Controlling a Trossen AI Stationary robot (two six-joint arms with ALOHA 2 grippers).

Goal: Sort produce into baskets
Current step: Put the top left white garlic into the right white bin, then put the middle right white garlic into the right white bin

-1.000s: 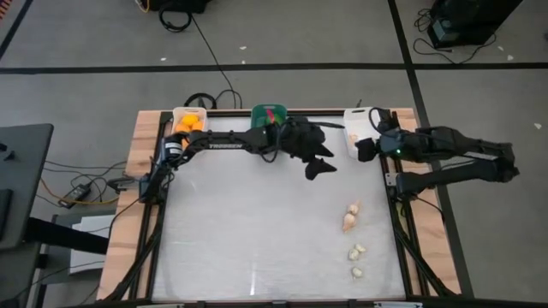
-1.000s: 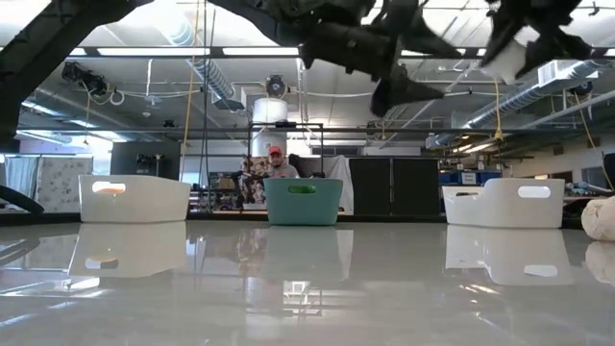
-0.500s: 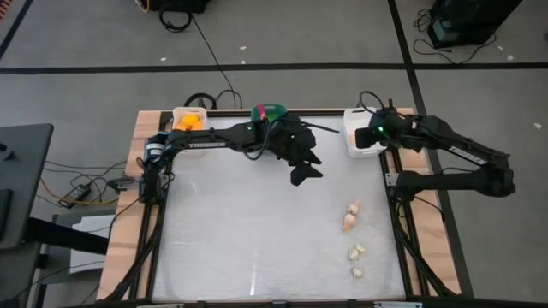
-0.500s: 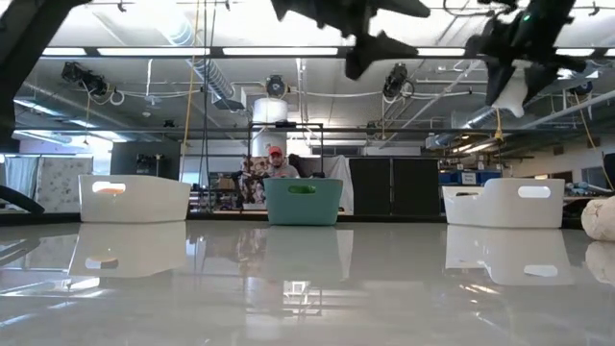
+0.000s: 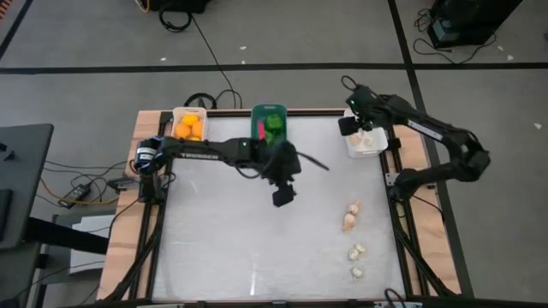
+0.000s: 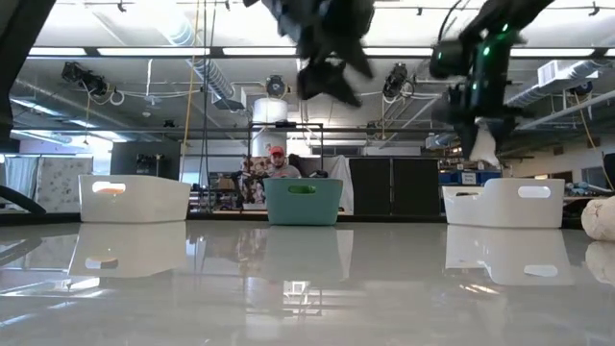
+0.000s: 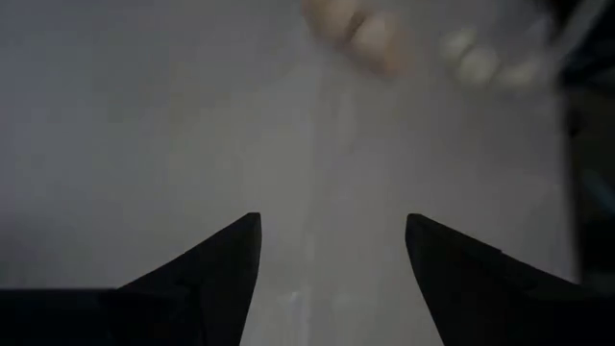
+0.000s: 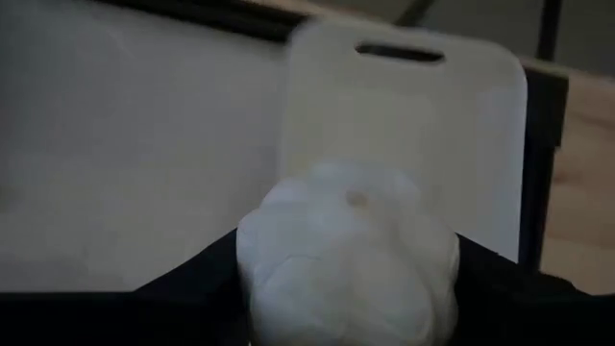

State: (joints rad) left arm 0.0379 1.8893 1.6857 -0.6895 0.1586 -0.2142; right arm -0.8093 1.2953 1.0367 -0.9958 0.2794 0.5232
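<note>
**Garlic carried over its basket, my left pincer freed for the next pick**

The garlic bulb (image 8: pixel 348 252) sat clamped between the fingers of my right pincer (image 5: pixel 353 125), and within the last second I had swung that arm from beside the right white basket (image 5: pixel 374 147) to hang over its left side, high above the table. In the right wrist view the basket's handle slot lay just beyond the bulb, so I judged the drop was close but not yet made.

My left pincer (image 5: pixel 283 193) had meanwhile moved left and nearer from right of the table's centre, on the near side of the teal basket (image 5: pixel 270 114), where green peppers (image 5: pixel 273 125) already lay. Its fingers (image 7: pixel 207 274) stood apart with nothing between them, over bare table.

The oranges (image 5: pixel 188 127) rested in the left white basket (image 5: pixel 189 111). Loose garlic bulbs (image 5: pixel 351 217) remained scattered on the table's right side, well apart from any basket; those, by my reckoning, were what was left of the sorting, and my empty left pincer pointed toward them
</note>
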